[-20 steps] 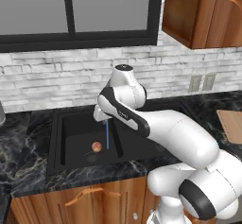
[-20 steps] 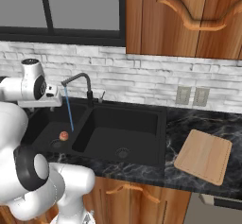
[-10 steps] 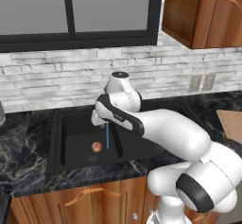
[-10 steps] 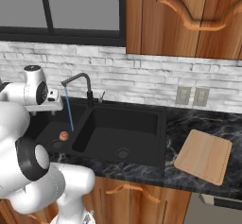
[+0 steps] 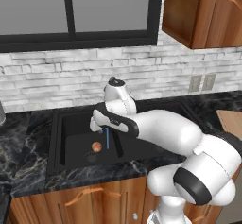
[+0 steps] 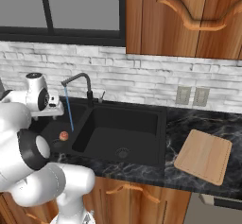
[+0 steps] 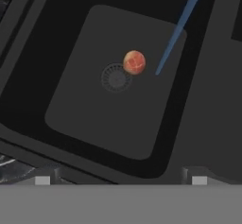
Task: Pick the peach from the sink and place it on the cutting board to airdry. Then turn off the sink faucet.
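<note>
From the left base view, my arm reaches over the left basin of the sink (image 5: 71, 124), with my gripper (image 5: 97, 125) hanging above it. The peach (image 5: 96, 146) lies on the basin floor just beside the drain (image 5: 91, 156), and water (image 5: 107, 138) runs down next to it. I judge I am in the approach for the pick, with nothing held yet.

From the right base view, the sink faucet (image 6: 78, 83) pours a thin stream into that basin, where the peach (image 6: 63, 135) sits. The cutting board (image 6: 204, 155) waits on the counter (image 6: 189, 121), well apart to the right.

The hand view looks down on the peach (image 7: 134, 62), touching the drain ring (image 7: 116, 77), with the stream (image 7: 177, 29) just beside it. My fingers stand wide open. Next I need to centre over the fruit and descend.

Against half a second ago, my wrist has swung lower and further left over the basin; the peach has not moved.
</note>
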